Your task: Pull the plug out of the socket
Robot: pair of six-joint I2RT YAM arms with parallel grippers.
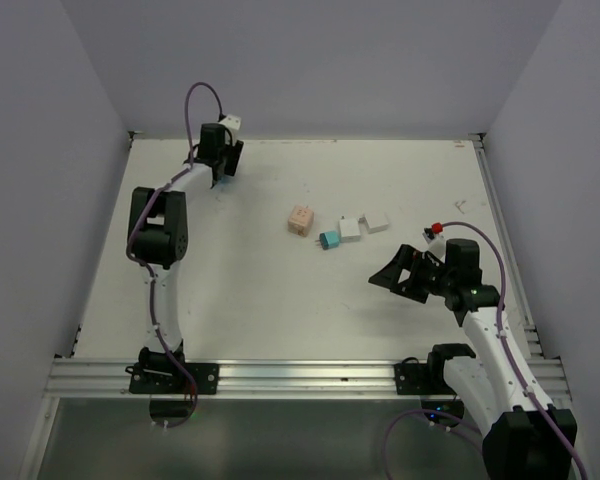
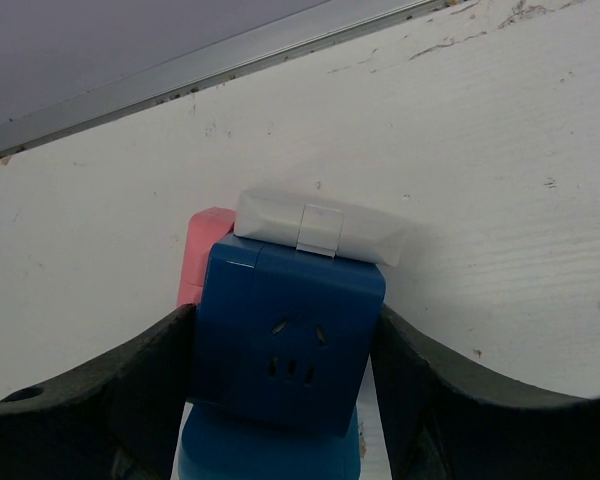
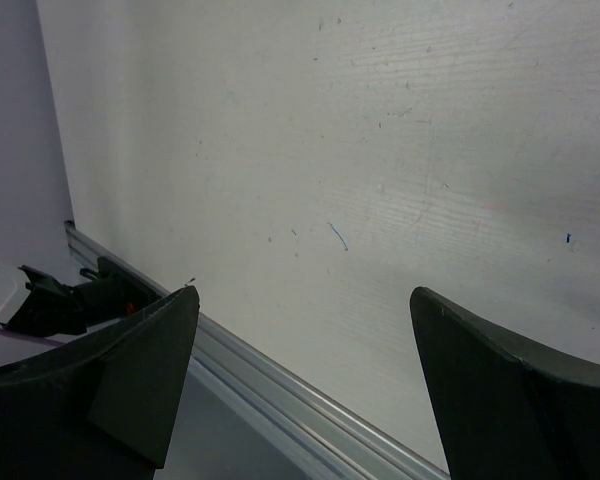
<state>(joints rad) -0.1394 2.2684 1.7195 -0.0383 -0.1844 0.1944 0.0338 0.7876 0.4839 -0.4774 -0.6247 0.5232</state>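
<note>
- My left claw (image 2: 284,345) grips the blue plastic cube socket (image 2: 298,300) between its fingers (image 2: 130,390).
- The white rectangular plug (image 2: 315,228) sits on the socket's far side, just past them, lying crosswise.
- My right claw (image 3: 302,305) gapes wide, empty, well apart.

A white table (image 1: 280,300), scuffed and flecked with small marks, fills the middle of the frame. Plain pale lilac walls (image 1: 310,60) close it in at the top, left and right. A metal rail (image 1: 300,375) runs along its lower edge. The light is soft and even.
</note>
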